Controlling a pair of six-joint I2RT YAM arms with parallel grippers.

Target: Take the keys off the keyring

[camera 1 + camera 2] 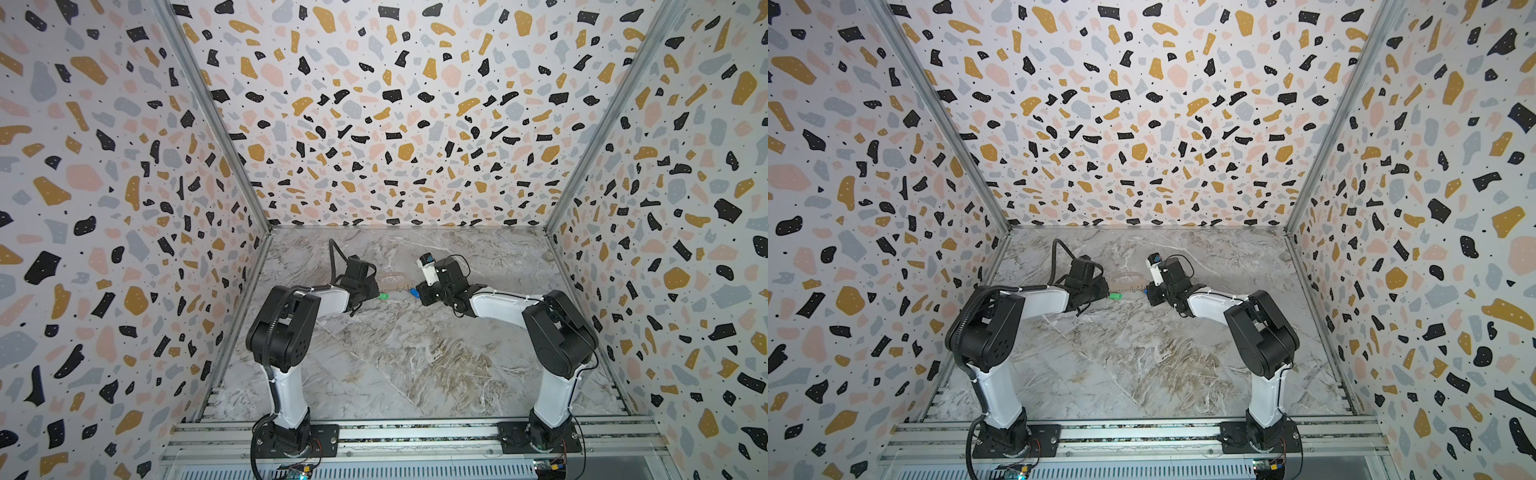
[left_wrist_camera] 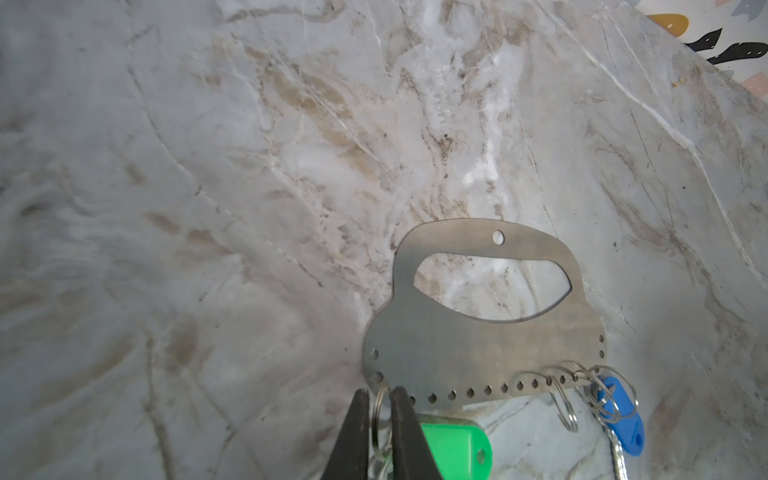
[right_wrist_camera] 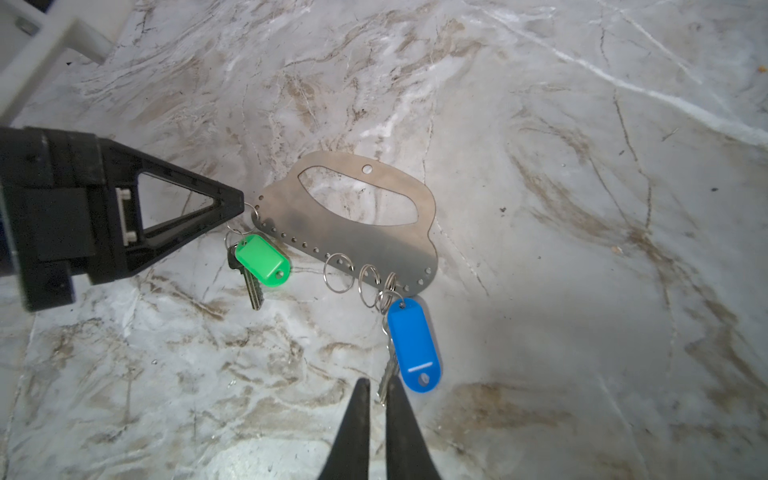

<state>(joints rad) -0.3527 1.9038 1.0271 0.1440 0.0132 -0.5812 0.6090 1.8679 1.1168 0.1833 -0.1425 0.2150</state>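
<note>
**Keyring and keys, both pincers at work.** The keyring [image 3: 365, 243] (a thin flat plate with an oval slot and a row of small holes along one edge) is lying flat on the marble table [image 3: 582, 208], reaching from the left pincer [image 2: 380, 395] across toward the right pincer [image 3: 378, 384].

The left pincer is standing narrow and is gripping the corner ring [image 3: 252, 212] at the plate end nearest its tips. The green tag [image 3: 262, 259] and its metal key [image 3: 251, 286] are hanging from a small ring linked to that corner ring, just beside the tips.

The right pincer is also standing narrow, with the tip of the second metal key [image 3: 388, 374] lying in the gap between its jaws. Whether it is actually clamping cannot be told. The blue tag [image 3: 413, 345] is lying just ahead of this pincer, beside that key and linked by rings to the nearest plate corner. Two bare rings [image 3: 338, 272] are sitting on the holed edge between the tags.

**Handling (a judgement).** The plate is looking stiff, light and likely to slide on the smooth marble, so it is needing an anchor at a ring or an edge. The rings are looking thin, springy and slippery. The tags, being light plastic with broad faces, are offering the surer hold.

**Writing.** No brand or legible text is showing. The blue tag is bearing only a short pale stripe.
</note>
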